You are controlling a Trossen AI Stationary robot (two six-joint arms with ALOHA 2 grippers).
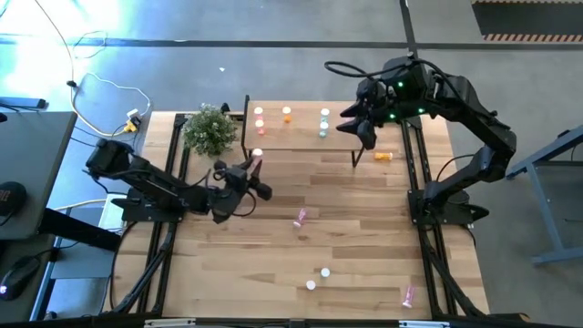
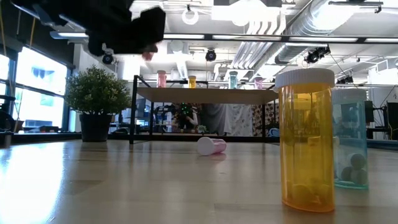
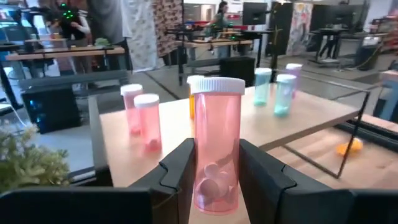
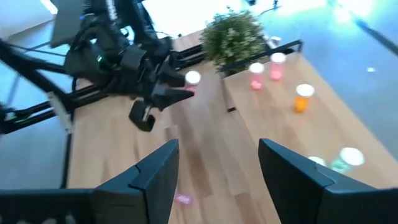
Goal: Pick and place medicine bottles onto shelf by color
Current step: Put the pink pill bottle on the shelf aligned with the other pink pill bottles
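1. The left gripper (image 3: pixel 214 177) is clamped on a pink medicine bottle (image 3: pixel 216 144) with a white cap, holding it upright. From above, that gripper (image 1: pixel 256 173) sits over the surface (image 1: pixel 273 255), just off the shelf's (image 1: pixel 301 137) near left corner, with the bottle's cap (image 1: pixel 258 153) showing at its tip.
2. The shelf is at the far end of the surface, with a small potted plant (image 1: pixel 210 129) right beside its left end.
3. Already standing on the shelf: two pink bottles (image 1: pixel 259 117) at the left, an orange bottle (image 1: pixel 286 114) next to them, and two pale green bottles (image 1: pixel 324 121) further right. The left wrist view shows the same line-up, pinks (image 3: pixel 141 115) closest, greens (image 3: pixel 273 90) further off.
4. The right gripper (image 1: pixel 366 128) hovers above the shelf's right end with its fingers (image 4: pixel 155 171) spread apart, nothing between them.
5. An orange bottle (image 1: pixel 384 156) lies on its side on the surface just past the shelf's right legs.
6. A pink bottle (image 1: pixel 301 217) (image 2: pixel 211 145) lies tipped over mid-surface; in the low view it's the one lying in front of the shelf.
7. Near the front edge two bottles (image 1: pixel 318 278) stand upright close together, showing only white caps from above. The low view has them as an orange one (image 2: pixel 305 140) and a pale green one (image 2: pixel 352 140) behind it.
8. One more pink bottle (image 1: pixel 407 295) lies near the front right corner.
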